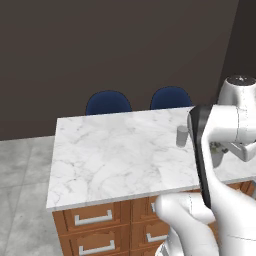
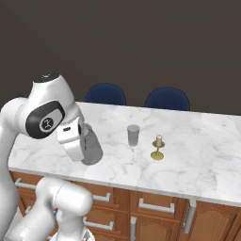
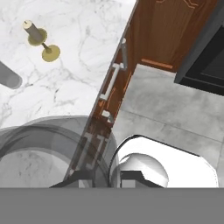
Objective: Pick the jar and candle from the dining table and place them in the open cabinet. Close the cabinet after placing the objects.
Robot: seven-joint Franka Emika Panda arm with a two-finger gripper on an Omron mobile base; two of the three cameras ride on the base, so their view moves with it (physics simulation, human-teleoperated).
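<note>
My gripper (image 2: 81,149) is shut on the wall of the grey translucent jar (image 2: 94,150), held just above the near left part of the dining table (image 2: 202,150). In the hand view the jar (image 3: 48,148) bulks large at the bottom around my gripper (image 3: 105,177). The cream candle (image 2: 158,148) on its brass holder stands upright on the marble to the right, also seen as the candle (image 3: 39,39) in the hand view. My arm hides the jar in the left base view, over the table (image 1: 110,155). The cabinet is in view.
A second grey cup-like cylinder (image 2: 133,135) stands on the marble between jar and candle, and shows as the cylinder (image 1: 182,136). Two blue chairs (image 2: 106,94) (image 2: 167,99) sit behind the table. Brown drawers with silver handles (image 2: 153,205) front it. Grey floor (image 3: 175,113) lies below.
</note>
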